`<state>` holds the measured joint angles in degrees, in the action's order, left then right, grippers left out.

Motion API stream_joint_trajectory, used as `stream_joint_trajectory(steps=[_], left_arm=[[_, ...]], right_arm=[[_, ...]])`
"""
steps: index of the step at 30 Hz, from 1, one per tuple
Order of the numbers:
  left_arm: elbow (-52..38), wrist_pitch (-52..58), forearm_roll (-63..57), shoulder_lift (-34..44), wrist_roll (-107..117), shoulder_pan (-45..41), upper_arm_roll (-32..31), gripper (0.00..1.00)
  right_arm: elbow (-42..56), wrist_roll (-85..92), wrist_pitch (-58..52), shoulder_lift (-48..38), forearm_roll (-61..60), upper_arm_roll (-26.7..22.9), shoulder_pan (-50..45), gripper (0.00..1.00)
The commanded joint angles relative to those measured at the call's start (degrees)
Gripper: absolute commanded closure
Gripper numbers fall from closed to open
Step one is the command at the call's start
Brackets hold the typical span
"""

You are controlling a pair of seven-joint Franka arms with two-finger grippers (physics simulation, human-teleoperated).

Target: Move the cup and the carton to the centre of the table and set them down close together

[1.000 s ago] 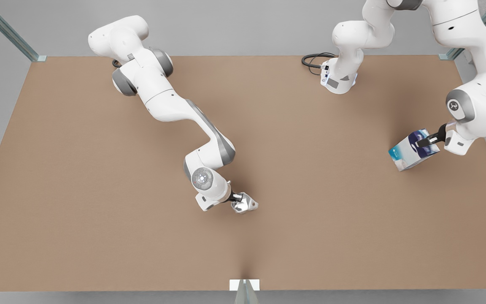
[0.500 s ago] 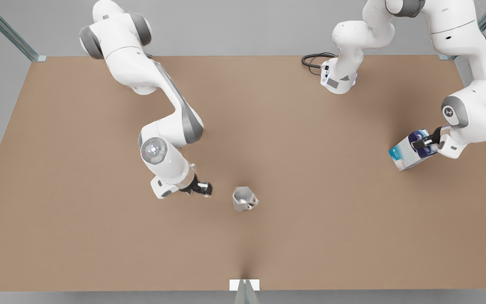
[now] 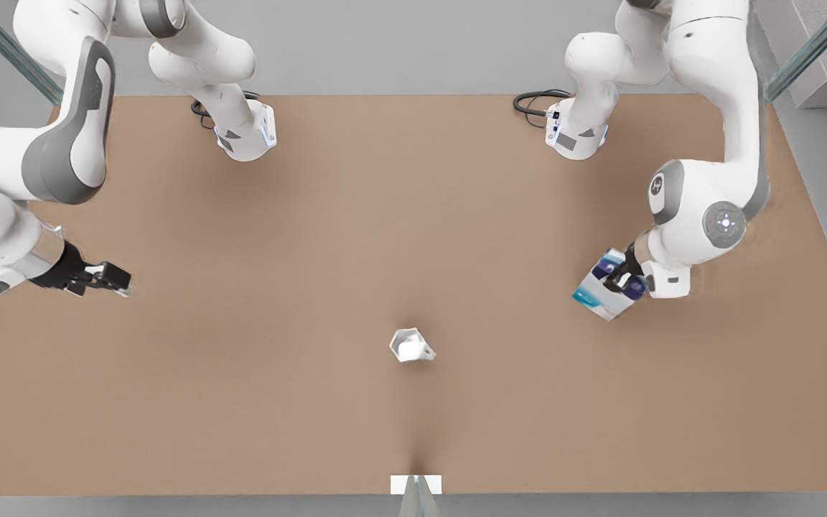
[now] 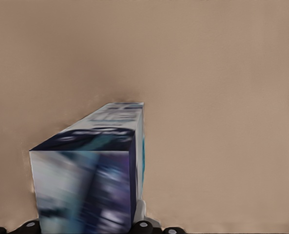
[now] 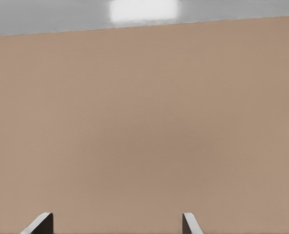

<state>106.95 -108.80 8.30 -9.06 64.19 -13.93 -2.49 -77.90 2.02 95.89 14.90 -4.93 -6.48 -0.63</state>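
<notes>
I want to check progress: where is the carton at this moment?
In the front view the carton is on the right side, held tilted in the left hand, well to the right of the cup standing mid-table.

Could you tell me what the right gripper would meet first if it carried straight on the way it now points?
Probably nothing: the right gripper, jaws open, points across bare table toward the front view's right. The cup seems off that line, though depth is uncertain.

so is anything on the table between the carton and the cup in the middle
Nothing visible. The left gripper holds the carton, and bare table lies between it and the cup. The right gripper waits open, far off.
</notes>
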Motion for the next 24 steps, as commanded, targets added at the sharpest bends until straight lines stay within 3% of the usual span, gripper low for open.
stream_joint_trajectory(steps=[1, 3, 4, 8, 16, 18, 19, 24], left_arm=[[-0.9, 0.0, 5.8, -0.3, 3.3, 0.7, -2.5, 0.35], [-8.9, 0.3, 3.7, -6.9, 14.9, -2.8, -10.9, 0.35], [-16.3, 2.3, 0.0, -13.0, 21.4, -7.1, -11.0, 0.35], [-31.1, 2.3, -0.6, -23.4, 35.0, -15.0, -10.9, 0.34], [-30.8, -2.1, -2.5, -29.4, 35.9, -17.7, -10.6, 0.31], [-30.8, -2.5, -2.6, -29.4, 35.7, -17.7, -10.4, 0.17], [-30.8, -2.8, -2.6, -29.4, 35.6, -17.7, -10.4, 0.04], [-31.0, -2.6, -2.5, -29.3, 36.5, -17.6, -10.4, 0.0]], right_arm=[[0.3, 0.0, 0.2, 0.0, 0.0, -0.2, -0.3, 0.0], [0.8, 0.1, 0.3, 0.2, 1.1, -0.3, -0.3, 0.0], [0.9, 0.1, 0.3, 0.3, 1.3, -0.3, -0.3, 0.0], [1.1, 0.0, 0.3, 0.9, 1.2, -0.3, 0.0, 0.0], [1.1, -0.1, 2.0, 2.0, 1.7, -0.3, 1.0, 0.0], [1.2, -0.1, 2.3, 2.0, 1.4, -0.3, 0.9, 0.0], [1.1, -0.1, 2.4, 2.0, 1.3, -0.3, 1.0, 0.0], [1.1, -0.1, 2.5, 2.2, 1.1, -0.3, 0.8, 0.0]])
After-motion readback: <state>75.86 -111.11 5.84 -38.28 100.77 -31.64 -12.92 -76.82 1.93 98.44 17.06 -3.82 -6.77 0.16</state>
